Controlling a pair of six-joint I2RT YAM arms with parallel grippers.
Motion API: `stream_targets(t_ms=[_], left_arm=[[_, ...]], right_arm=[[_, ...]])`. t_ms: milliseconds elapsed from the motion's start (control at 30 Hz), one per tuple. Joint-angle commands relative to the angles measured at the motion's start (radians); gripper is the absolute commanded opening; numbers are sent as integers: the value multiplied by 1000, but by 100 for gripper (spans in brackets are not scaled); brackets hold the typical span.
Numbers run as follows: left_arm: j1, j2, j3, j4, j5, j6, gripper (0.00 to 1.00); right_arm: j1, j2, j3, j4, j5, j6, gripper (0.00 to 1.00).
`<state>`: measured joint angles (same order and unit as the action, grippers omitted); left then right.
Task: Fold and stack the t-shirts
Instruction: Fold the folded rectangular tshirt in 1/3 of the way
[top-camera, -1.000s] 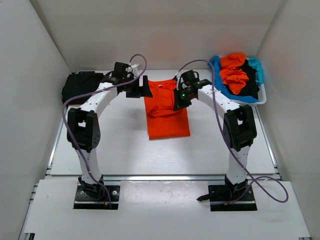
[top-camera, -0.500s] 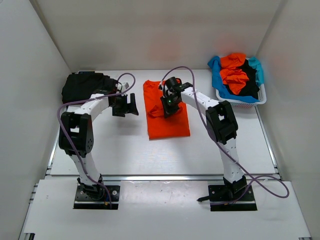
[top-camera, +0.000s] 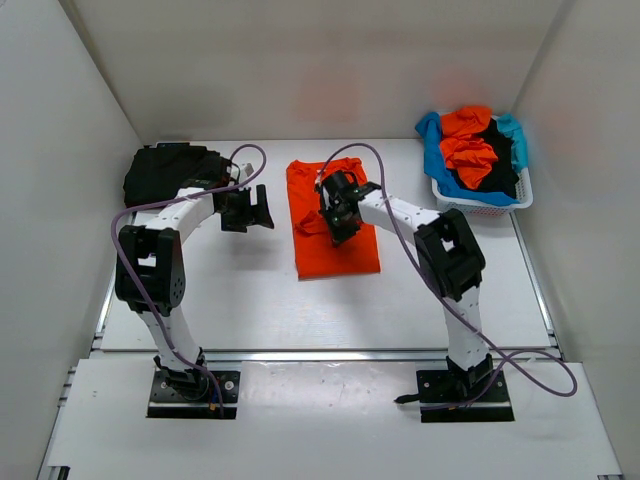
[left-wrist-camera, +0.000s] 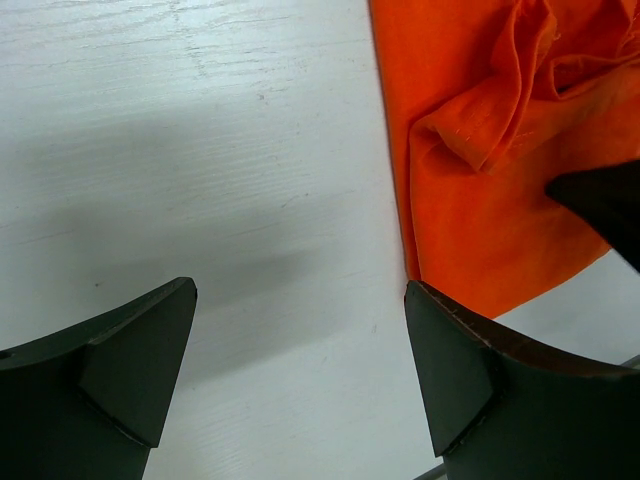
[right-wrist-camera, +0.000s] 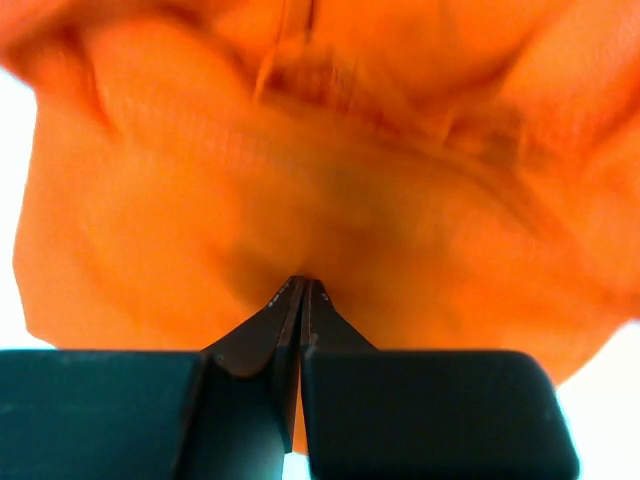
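A bright orange t-shirt (top-camera: 340, 252) lies part-folded at the table's middle, its upper part bunched into folds. My right gripper (top-camera: 334, 230) is over that bunched part. In the right wrist view its jaws (right-wrist-camera: 302, 282) are pressed shut with the tips in the orange cloth (right-wrist-camera: 200, 200). My left gripper (top-camera: 266, 212) is open and empty just left of the shirt, low over the bare table. The left wrist view shows it (left-wrist-camera: 300, 290) with the shirt's left edge (left-wrist-camera: 470, 220) beside its right finger. A folded black t-shirt pile (top-camera: 165, 172) sits at the back left.
A white lattice basket (top-camera: 500, 207) at the back right holds crumpled orange, black and light blue shirts (top-camera: 470, 150). White walls close in the table on the left, right and back. Purple cables loop off both arms.
My left gripper has drawn back left off the shirt's top-left corner. My right gripper has moved from the shirt's top-right leftward and nearer, and the shirt's top now lies slightly wider.
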<state>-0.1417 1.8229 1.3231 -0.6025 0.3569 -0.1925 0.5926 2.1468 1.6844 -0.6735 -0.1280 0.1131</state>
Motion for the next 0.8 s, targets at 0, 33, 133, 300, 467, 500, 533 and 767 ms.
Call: stream_targets(t_ms=[0,33,133,300,467,500,533,767], left_arm=[[5,-31,8,17,23,-5,96],[4,-30,8,17,22,-8,96],[8,-22,10,14,14,-4,96],[4,-17,18,10,13,-2,96],[11,-11,18,12,5,-4,96],[14,-14,11,13,4,-4,96],[19,-11,17,10,8,-5,96],[33,-2,8,10,11,-4,97]], right_arm=[[62,-149,-135,187,224,13,0],[70,-171,-194,251,253,10,0],[67,-183,-226,317,269,33,0],[49,-130,-196,341,246,34,0],[47,-108,-190,358,238,26,0],[44,-102,-190,362,235,31,0],[44,-99,-189,365,241,30,0],[39,-61,-141,367,252,22,0]])
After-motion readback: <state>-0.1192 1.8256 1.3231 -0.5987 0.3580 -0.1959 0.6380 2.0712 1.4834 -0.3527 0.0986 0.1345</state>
